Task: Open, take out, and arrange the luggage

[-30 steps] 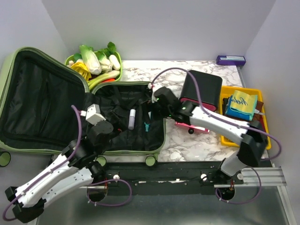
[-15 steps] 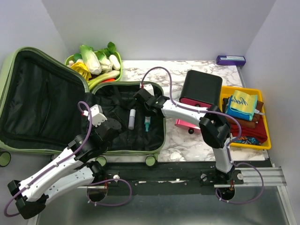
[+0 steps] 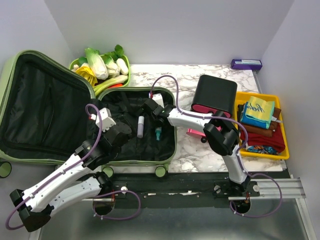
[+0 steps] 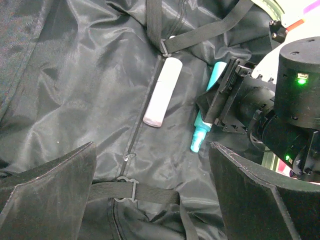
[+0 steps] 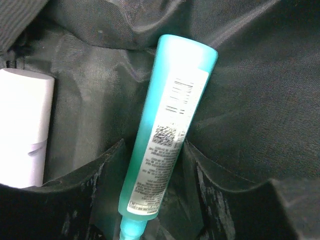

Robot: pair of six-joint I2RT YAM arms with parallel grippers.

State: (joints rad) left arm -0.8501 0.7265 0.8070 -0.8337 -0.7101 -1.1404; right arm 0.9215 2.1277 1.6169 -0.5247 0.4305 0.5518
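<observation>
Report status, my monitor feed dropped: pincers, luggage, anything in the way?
Left pincer open above the lining. Right pincer straddles teal bottle, grip unconfirmed. Luggage open, bottle inside. White tube beside bottle, not touching.

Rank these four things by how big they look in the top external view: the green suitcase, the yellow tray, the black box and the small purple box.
1. green suitcase, by far
2. yellow tray
3. black box, somewhat smaller in the picture; it stands taller and nearer the camera, so its real size is unsure
4. purple box

No wording is legible. A printed label with a square code is noted on the teal bottle inside the luggage.
</observation>
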